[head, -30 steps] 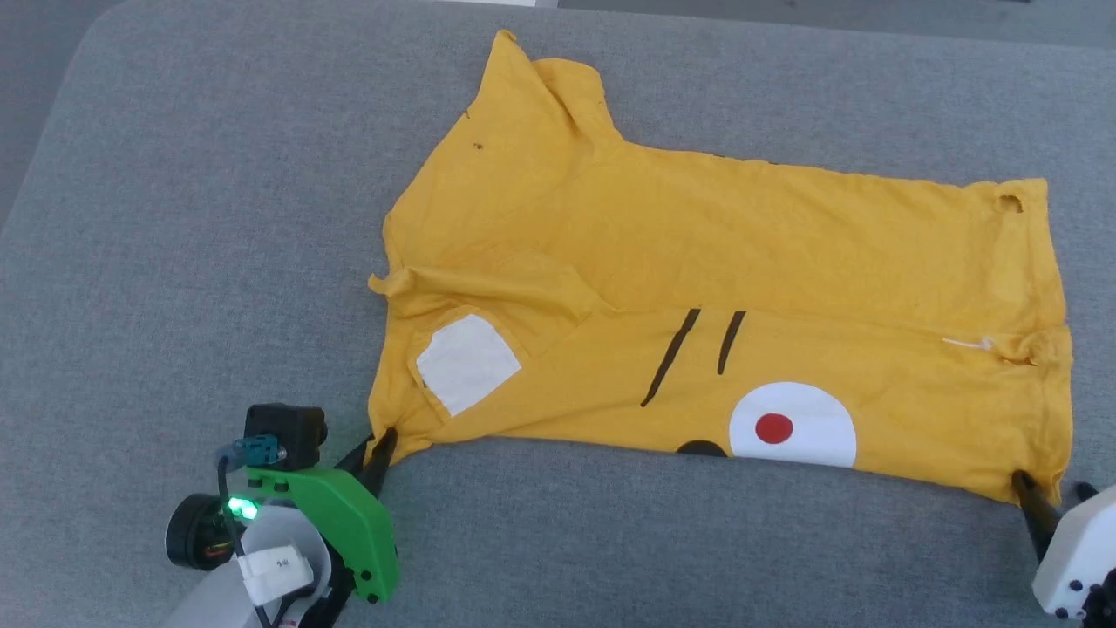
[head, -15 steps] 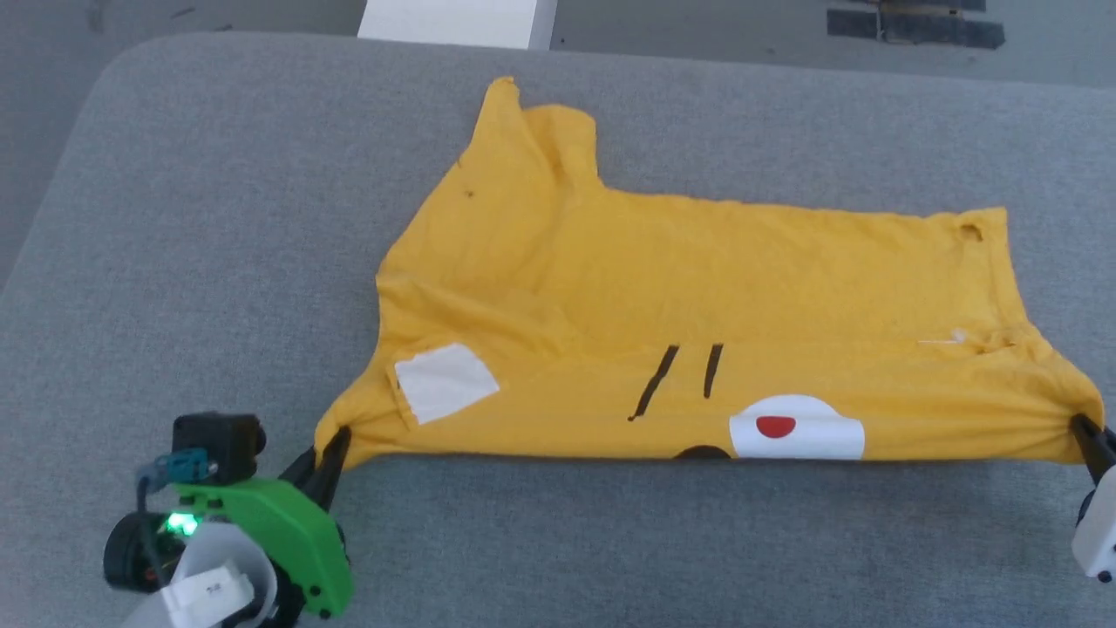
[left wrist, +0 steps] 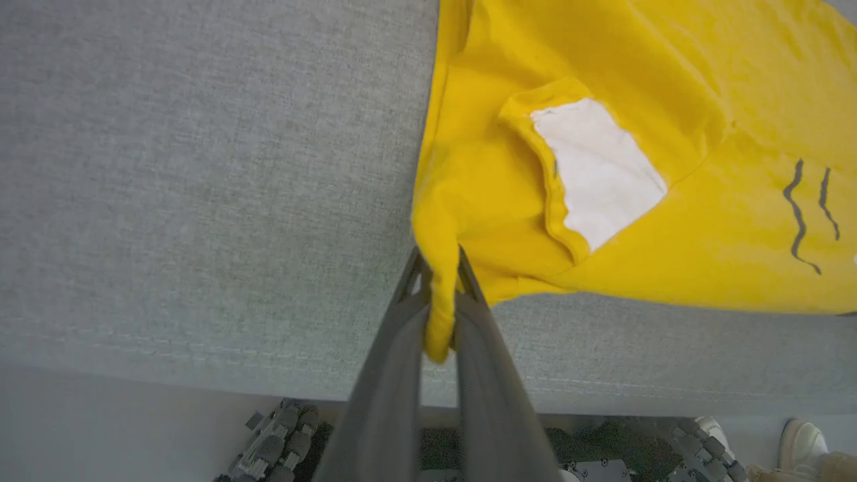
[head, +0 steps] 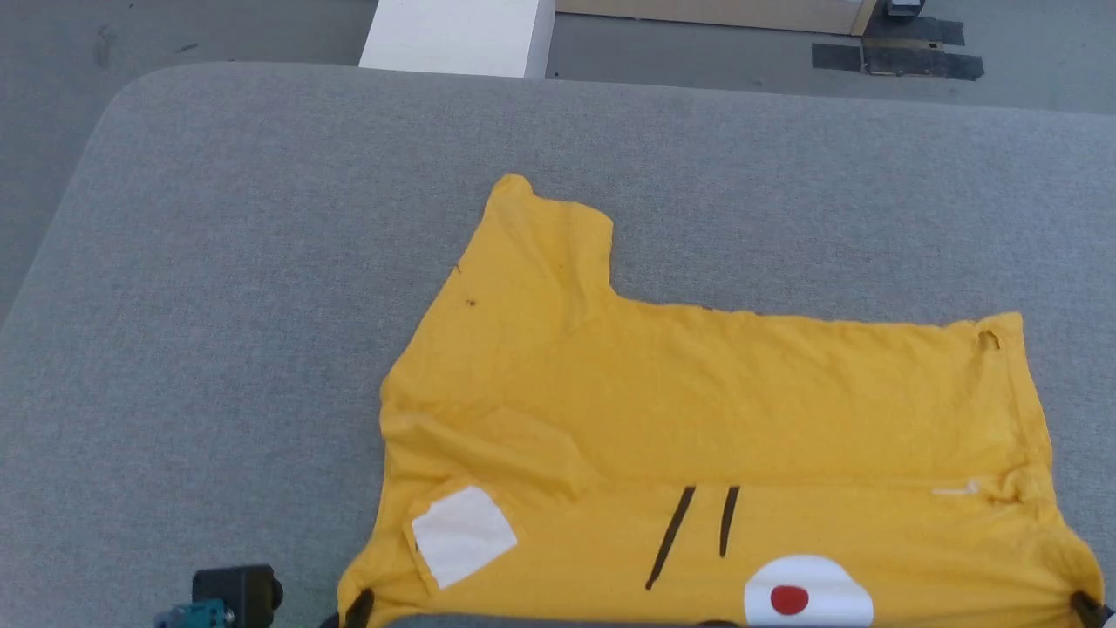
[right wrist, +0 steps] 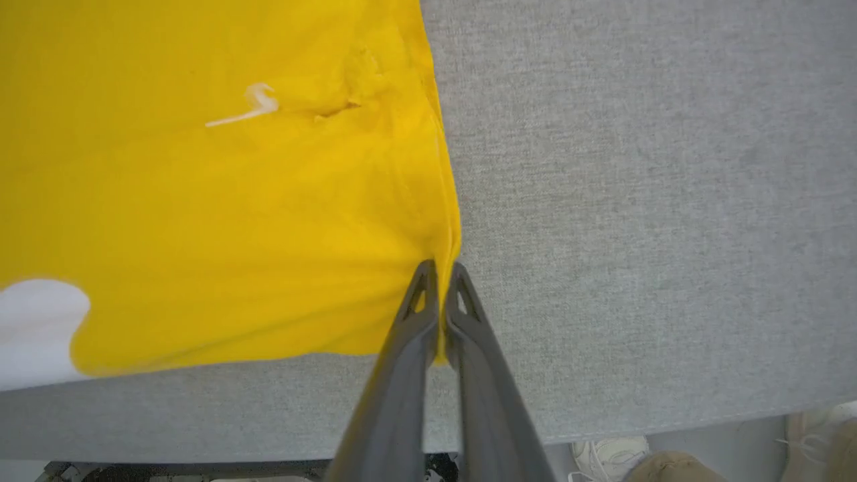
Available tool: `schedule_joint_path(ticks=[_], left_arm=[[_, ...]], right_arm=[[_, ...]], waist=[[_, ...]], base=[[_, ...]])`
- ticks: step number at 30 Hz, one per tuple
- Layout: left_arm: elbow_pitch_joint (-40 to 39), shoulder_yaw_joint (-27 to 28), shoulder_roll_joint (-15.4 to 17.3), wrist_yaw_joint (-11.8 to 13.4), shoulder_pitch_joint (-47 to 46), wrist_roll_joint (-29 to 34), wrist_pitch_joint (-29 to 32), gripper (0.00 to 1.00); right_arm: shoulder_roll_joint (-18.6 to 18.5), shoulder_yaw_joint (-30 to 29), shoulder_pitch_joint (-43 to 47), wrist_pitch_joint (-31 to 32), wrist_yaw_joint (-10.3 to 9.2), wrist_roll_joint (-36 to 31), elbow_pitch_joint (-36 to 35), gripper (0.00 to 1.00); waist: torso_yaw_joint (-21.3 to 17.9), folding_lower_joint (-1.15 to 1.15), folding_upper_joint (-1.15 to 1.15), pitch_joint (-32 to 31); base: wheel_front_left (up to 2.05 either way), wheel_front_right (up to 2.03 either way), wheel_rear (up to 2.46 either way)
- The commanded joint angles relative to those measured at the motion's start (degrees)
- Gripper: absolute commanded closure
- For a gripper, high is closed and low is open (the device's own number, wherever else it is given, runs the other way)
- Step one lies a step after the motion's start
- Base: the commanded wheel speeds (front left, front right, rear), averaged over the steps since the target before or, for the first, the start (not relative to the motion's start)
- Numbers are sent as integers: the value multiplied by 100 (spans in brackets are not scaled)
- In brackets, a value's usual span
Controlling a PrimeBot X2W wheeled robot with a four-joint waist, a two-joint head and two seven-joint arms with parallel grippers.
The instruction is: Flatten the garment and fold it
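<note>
Garment [head: 697,410] — a mustard-yellow T-shirt with a white patch and black stripes — is lying spread across the near right part of the grey padded table [head: 261,262]. My left gripper [left wrist: 438,256] is clenching its near-left corner, and my right gripper [right wrist: 442,268] is pinching its near-right corner, both by the table's near edge.

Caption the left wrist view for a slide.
Left gripper shut on a corner of the yellow T-shirt, near its white patch, over grey fabric surface.
</note>
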Motion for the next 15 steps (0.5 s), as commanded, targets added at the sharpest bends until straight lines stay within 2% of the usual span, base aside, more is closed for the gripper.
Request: schedule_joint_path(ticks=[1, 3, 4, 6, 7, 8, 9, 12, 15], left_arm=[[107, 7, -57, 23, 87, -34, -75, 100], [304, -8, -200, -47, 100, -116, -174, 100], [411, -24, -243, -90, 84, -131, -210, 86], [632, -23, -368, -181, 14, -200, -293, 31], [747, -23, -409, -221, -39, -207, -332, 0], [823, -26, -432, -256, -77, -215, -351, 0], [890, -3, -468, -280, -119, -235, -391, 0], [942, 111, -487, -323, -189, -273, -516, 0], [795, 338, -361, -293, -202, -283, -639, 0]], right_arm=[[20, -11, 75, -115, -11, -26, 82, 100], [56, 26, 78, -273, -11, 2, 235, 100], [67, 54, 58, -340, -11, 8, 302, 100], [87, 67, -21, -496, -11, -1, 449, 100], [91, 107, -58, -547, -11, -15, 520, 85], [94, 137, -108, -615, -11, -3, 549, 53], [98, 137, -177, -704, -11, 8, 578, 0], [48, 153, -287, -849, -11, 18, 588, 0], [-12, 117, -396, -974, -11, 63, 439, 0]], waist=[[3, 0, 0, -17], [5, 0, 0, -43], [2, 0, 0, -55], [-2, 0, 0, -79], [-3, 0, 0, -97], [-7, 0, 0, -111], [-14, 0, 0, -123], [-37, 0, 0, -147], [-84, 0, 0, -95]], base=[[0, 0, 0], [0, 0, 0], [0, 0, 0], [0, 0, 0], [0, 0, 0], [0, 0, 0], [0, 0, 0], [0, 0, 0], [0, 0, 0]])
